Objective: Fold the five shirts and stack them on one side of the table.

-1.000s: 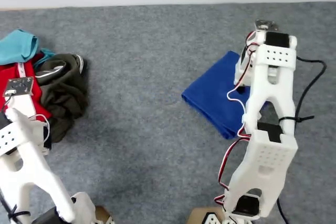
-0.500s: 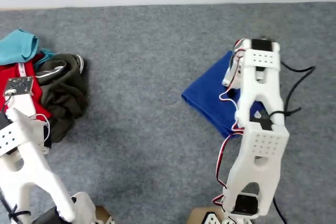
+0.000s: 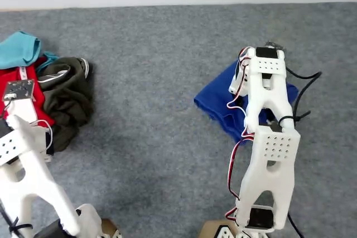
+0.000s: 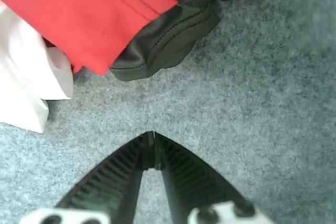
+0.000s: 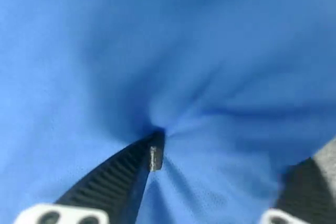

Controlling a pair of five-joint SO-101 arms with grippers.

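At the left edge of the grey table mat [image 3: 150, 54] is a heap of unfolded shirts: a teal shirt [image 3: 19, 48], a red shirt [image 3: 25, 82] and a dark olive shirt [image 3: 67, 98]. The left gripper [image 4: 152, 148] hangs over the mat just beside the heap, its 2 jaws closed on nothing. On the right side lies the folded blue shirt [image 3: 220, 101]. The right gripper [image 5: 223, 161] presses down on it, jaws apart.

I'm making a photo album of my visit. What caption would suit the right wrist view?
Right gripper, jaws open, pressing down into the blue shirt and puckering the cloth.
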